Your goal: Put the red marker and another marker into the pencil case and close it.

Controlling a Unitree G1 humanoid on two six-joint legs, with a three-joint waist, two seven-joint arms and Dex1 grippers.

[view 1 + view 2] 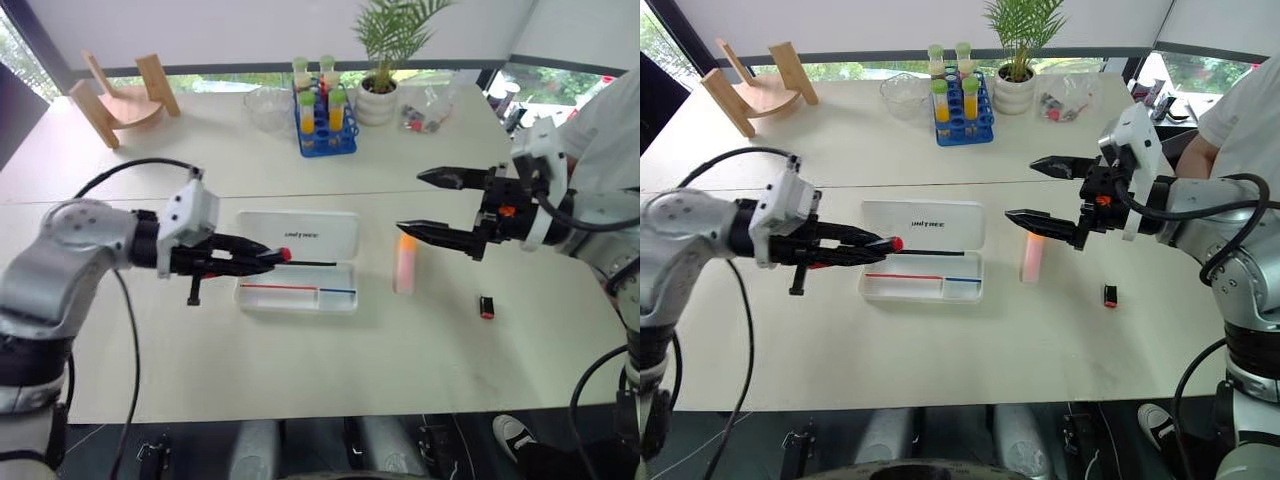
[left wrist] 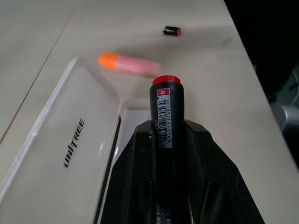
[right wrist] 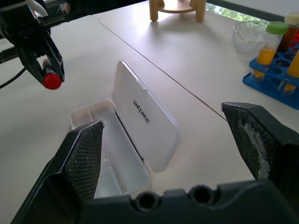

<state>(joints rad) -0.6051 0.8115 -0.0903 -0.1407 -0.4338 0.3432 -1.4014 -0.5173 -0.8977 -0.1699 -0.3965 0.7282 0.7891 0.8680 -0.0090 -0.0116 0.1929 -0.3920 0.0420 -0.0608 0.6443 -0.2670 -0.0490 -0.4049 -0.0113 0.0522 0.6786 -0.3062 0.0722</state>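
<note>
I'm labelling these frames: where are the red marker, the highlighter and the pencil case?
red marker [image 2: 166, 109], left wrist view, black barrel
highlighter [image 1: 405, 265], left eye view, pink body
pencil case [image 1: 923, 224], right eye view, open lid

Pale tables [image 1: 300, 370] beneath daylit windows [image 1: 560, 80]

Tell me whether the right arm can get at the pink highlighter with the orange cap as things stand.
Probably yes. The right gripper hovers with fingers wide apart well above the pink highlighter with the orange cap, which lies alone on the white table beside the open white plastic pencil case. Nothing sits between them.
</note>
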